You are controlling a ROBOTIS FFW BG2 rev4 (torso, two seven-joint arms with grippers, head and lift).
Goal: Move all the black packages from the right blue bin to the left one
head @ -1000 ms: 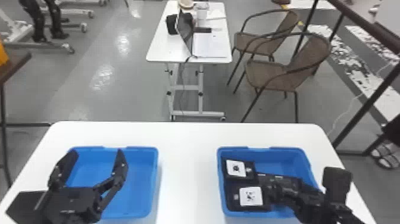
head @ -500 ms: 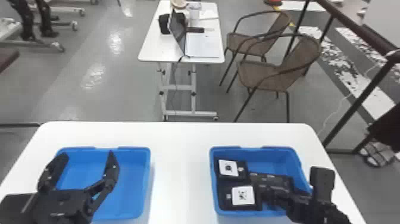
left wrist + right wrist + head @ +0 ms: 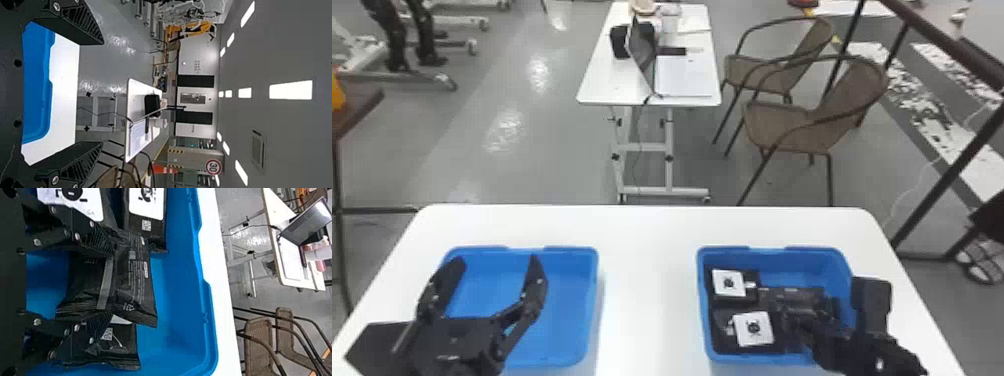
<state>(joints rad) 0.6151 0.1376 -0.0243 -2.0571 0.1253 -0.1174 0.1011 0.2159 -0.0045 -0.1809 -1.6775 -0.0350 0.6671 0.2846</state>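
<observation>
Item: black plastic package with a printed, seamed back [image 3: 135, 274], in the right blue plastic bin [image 3: 837, 252], upper face exposed. Placement: between the two flat black fingers of the right gripper [image 3: 110, 282], which pressed on opposite sides of it, apparently pinching it. Axis: the pale back seam ran across the gap, finger to finger; which dimension was longer, could not be told.

Neighbours: two white-labelled black packages [image 3: 729, 284] [image 3: 753, 329] on the robot's left of it, one farther, one nearer; a further black package [image 3: 125, 338] on its other side, partly overlapped by it.

Nearer arm: the right, already at the item. Left gripper [image 3: 491, 280]: fingers spread, nothing between them, over the left blue plastic bin [image 3: 593, 295], across a strip of white table [image 3: 647, 285].

Judgement: the move called for was a lift clear of the bin wall, then a carry to the robot's left. Risks: snagging a neighbour on the way up; meeting the left gripper over the destination.
</observation>
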